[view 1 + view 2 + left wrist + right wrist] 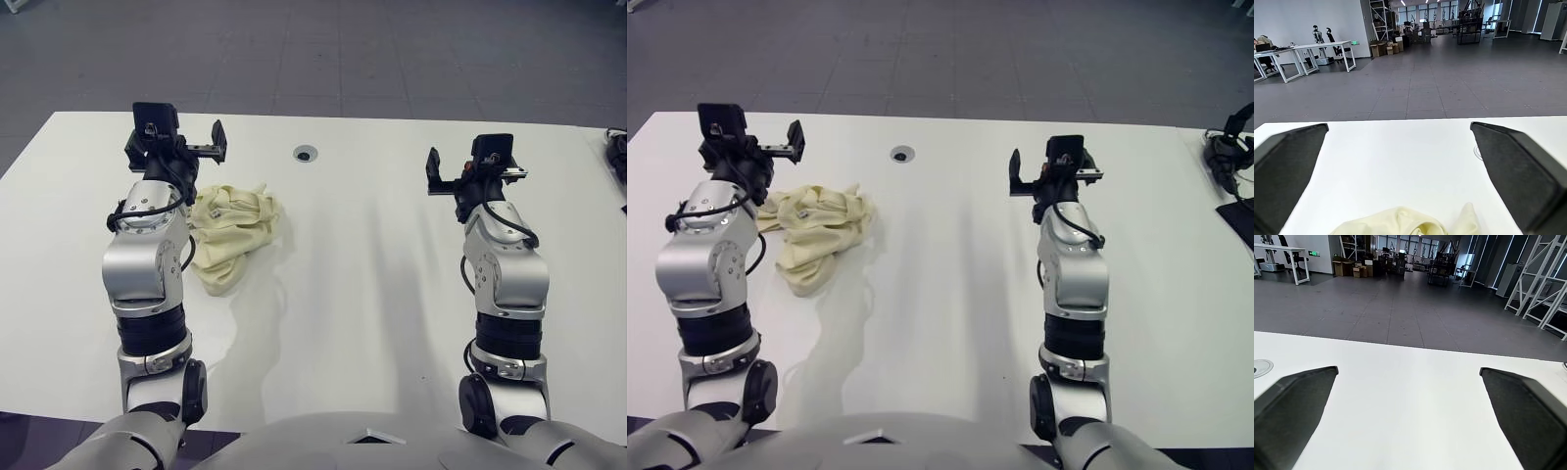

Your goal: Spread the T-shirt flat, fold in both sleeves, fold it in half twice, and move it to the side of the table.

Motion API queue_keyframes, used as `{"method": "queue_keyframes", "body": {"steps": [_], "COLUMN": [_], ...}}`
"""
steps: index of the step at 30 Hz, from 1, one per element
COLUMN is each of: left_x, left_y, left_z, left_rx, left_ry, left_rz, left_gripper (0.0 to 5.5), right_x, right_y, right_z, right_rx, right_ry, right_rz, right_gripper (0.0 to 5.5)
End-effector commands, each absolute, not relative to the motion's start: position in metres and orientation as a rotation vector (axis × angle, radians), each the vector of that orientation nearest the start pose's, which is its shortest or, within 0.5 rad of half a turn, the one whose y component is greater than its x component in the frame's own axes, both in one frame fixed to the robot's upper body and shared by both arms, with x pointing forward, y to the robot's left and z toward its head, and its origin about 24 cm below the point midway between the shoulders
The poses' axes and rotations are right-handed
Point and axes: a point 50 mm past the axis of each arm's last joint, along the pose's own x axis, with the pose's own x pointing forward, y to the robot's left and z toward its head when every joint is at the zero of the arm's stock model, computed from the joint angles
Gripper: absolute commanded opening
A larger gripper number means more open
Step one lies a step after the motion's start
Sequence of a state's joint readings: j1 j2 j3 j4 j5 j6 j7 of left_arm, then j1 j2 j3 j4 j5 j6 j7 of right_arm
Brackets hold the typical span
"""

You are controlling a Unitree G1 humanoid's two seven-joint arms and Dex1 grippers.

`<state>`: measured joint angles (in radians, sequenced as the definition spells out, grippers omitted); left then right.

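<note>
T-shirt (233,230) crumpled on the worktop (372,294), lying just back from my left end effector (176,145), fingers spread wide, empty. Right end effector (473,168), likewise spread, sits well apart, so left's nearer.

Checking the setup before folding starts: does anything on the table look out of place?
Only the T-shirt: it lies crumpled in a heap on the table, beside the left arm, not spread flat. The left claw and right claw are open and empty. Nothing looks spilled or damaged.
</note>
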<state>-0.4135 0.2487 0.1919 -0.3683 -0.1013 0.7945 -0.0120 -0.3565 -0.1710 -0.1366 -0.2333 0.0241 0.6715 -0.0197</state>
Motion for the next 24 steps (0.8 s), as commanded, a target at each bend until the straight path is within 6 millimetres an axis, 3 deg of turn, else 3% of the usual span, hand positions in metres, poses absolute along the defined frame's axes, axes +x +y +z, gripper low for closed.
{"method": "queue_keyframes", "body": {"steps": [1,24], "left_x": [0.2963,0.2962], "left_y": [0.2015,0.2036], "left_z": [0.1747,0.1758], "left_rx": [0.108,0.115], "left_ry": [0.001,0.001], "left_rz": [0.086,0.096], "left_gripper": [5.4,5.4], "right_x": [0.3015,0.3014], "right_y": [-0.1884,-0.1883], "right_z": [0.1346,0.134], "right_rx": [-0.108,-0.109], "right_ry": [0.082,0.083], "right_rz": [-0.111,-0.115], "right_gripper": [5.39,5.39]}}
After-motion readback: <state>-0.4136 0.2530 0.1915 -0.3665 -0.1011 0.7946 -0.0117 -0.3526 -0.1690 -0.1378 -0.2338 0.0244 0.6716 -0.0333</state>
